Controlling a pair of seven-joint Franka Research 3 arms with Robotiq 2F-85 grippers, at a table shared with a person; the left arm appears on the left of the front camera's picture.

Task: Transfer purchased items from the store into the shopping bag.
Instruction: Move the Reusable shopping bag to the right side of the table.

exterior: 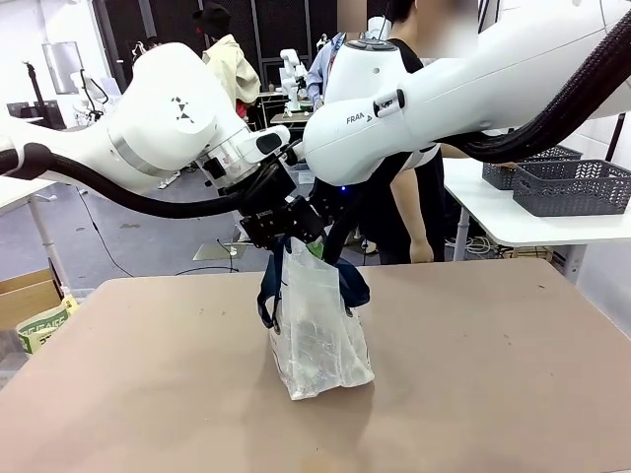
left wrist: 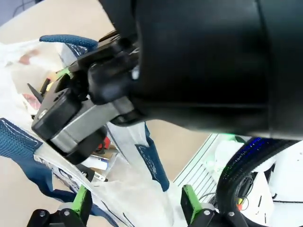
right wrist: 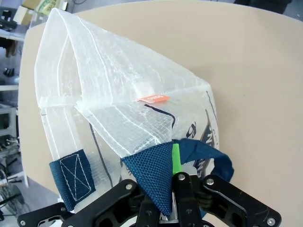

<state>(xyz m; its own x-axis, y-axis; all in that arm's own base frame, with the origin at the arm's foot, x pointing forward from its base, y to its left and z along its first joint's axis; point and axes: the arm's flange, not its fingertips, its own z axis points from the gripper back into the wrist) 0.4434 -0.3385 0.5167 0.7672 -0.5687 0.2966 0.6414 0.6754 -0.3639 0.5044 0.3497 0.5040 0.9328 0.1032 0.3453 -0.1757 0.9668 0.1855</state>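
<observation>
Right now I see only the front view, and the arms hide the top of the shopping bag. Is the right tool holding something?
Observer: Yes. The right tool is shut on one navy handle of the shopping bag.
Operator: And the left tool?
Observer: The left tool is open, green pads apart, above the bag's mouth.
Operator: Is anything inside the bag?
Observer: Yes, small packaged items lie inside.

1. Table (exterior: 493, 384): tan top, rounded corners.
2. Cardboard box (exterior: 22, 294): on the floor, beyond the table's left edge.
3. White side table (exterior: 493, 222): beyond the table's far right corner.
4. Person in black (exterior: 389, 222): standing at the far edge.
</observation>
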